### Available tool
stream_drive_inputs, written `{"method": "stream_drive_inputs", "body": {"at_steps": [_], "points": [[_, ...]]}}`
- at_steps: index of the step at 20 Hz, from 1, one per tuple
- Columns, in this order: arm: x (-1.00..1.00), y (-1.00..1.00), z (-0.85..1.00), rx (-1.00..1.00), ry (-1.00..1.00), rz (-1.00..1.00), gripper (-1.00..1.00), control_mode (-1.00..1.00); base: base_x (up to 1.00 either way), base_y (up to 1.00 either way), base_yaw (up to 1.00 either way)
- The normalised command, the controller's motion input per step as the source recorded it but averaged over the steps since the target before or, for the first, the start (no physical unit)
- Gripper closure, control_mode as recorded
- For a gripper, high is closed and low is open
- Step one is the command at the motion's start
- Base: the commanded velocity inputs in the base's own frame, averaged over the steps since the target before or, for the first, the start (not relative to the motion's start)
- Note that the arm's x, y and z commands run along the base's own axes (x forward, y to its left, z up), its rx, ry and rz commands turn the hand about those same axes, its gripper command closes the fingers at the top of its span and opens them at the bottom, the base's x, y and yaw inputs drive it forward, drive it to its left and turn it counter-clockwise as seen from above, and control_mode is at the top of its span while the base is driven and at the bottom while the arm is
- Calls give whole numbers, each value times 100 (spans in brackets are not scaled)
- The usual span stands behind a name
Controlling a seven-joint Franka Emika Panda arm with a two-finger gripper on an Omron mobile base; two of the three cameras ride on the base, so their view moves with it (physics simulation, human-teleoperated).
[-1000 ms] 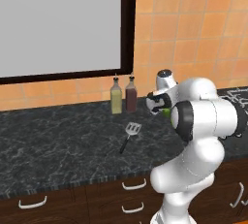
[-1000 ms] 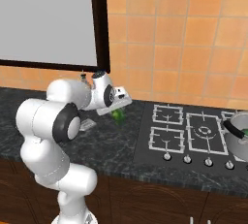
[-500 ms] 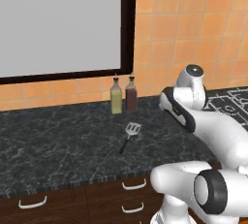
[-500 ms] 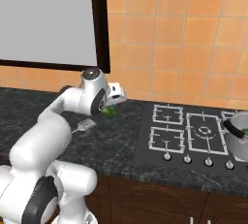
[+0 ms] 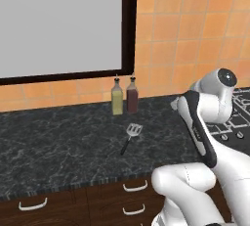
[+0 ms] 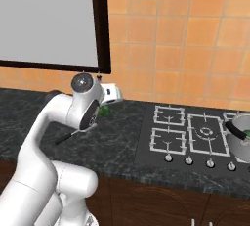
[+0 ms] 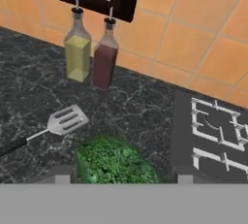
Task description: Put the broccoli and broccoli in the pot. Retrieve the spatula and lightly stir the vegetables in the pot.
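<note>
A dark speckled kitchen counter (image 5: 58, 142) runs below an orange tiled wall. The gripper (image 7: 118, 179) is lifted above the counter, its jaws closed on a green broccoli floret (image 7: 114, 164), which also shows as a green spot beside the hand from the right (image 6: 104, 110). A slotted spatula (image 5: 131, 136) lies flat on the counter, near two bottles (image 5: 124, 96) at the wall, one yellow, one dark red. Far to the right, on the stove (image 6: 190, 137), stands a steel pot (image 6: 241, 134) with something green inside it.
</note>
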Motion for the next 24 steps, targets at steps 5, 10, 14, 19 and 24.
{"method": "stream_drive_inputs", "body": {"at_steps": [5, 10, 14, 19, 24], "points": [[-19, 5, 50, -7, -3, 0, 100, -100, 0, 0, 0], [-54, 33, 100, -25, -4, 0, 100, -100, 0, 0, 0], [-49, 37, 100, -30, -8, 0, 100, -100, 0, 0, 0], [-57, 41, 81, -11, 8, 0, 100, -100, 0, 0, 0], [-66, 54, 0, 0, 9, 13, 100, -100, 0, 0, 0]]}}
